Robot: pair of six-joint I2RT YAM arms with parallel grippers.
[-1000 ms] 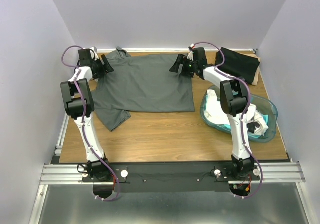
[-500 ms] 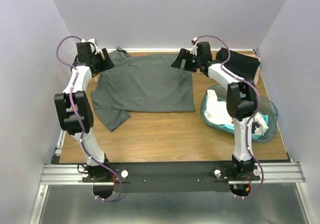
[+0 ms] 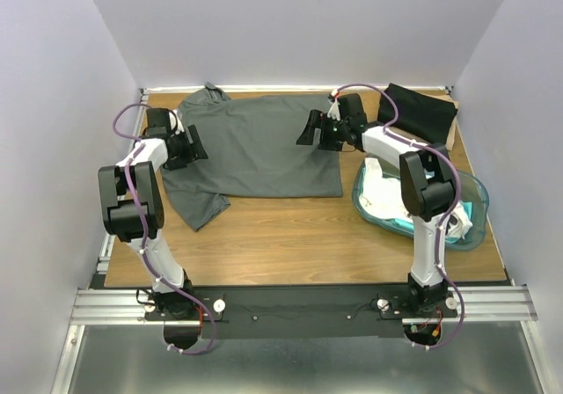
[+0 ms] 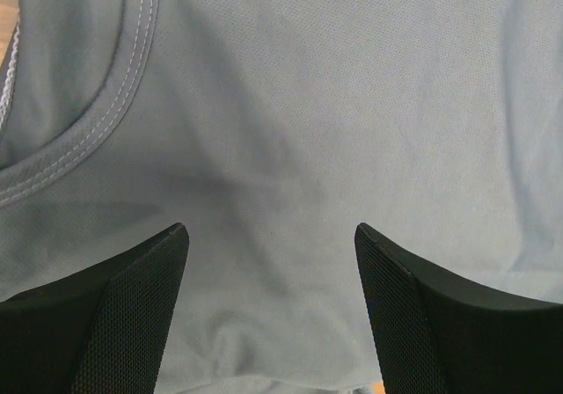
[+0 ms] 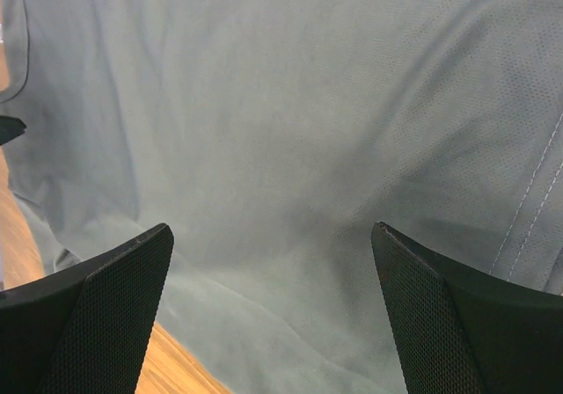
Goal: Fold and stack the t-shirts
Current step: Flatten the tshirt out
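A dark grey t-shirt (image 3: 255,148) lies spread flat on the wooden table, collar to the left and hem to the right. My left gripper (image 3: 191,144) is open, just above the shirt's left part beside the collar (image 4: 106,121); grey cloth (image 4: 290,148) fills its view. My right gripper (image 3: 310,130) is open over the shirt's right edge; its view shows grey cloth (image 5: 281,130) with a strip of table (image 5: 176,368) below. A black t-shirt (image 3: 420,113) lies folded at the back right. White shirts (image 3: 383,192) sit in the teal tub.
The translucent teal tub (image 3: 471,214) stands at the right, close to my right arm. Walls enclose the table on the left, back and right. Bare wood (image 3: 290,236) lies in front of the grey shirt.
Both grippers have come toward me from the back edge, now low over the grey shirt's left and right ends. The shirt lies as before.
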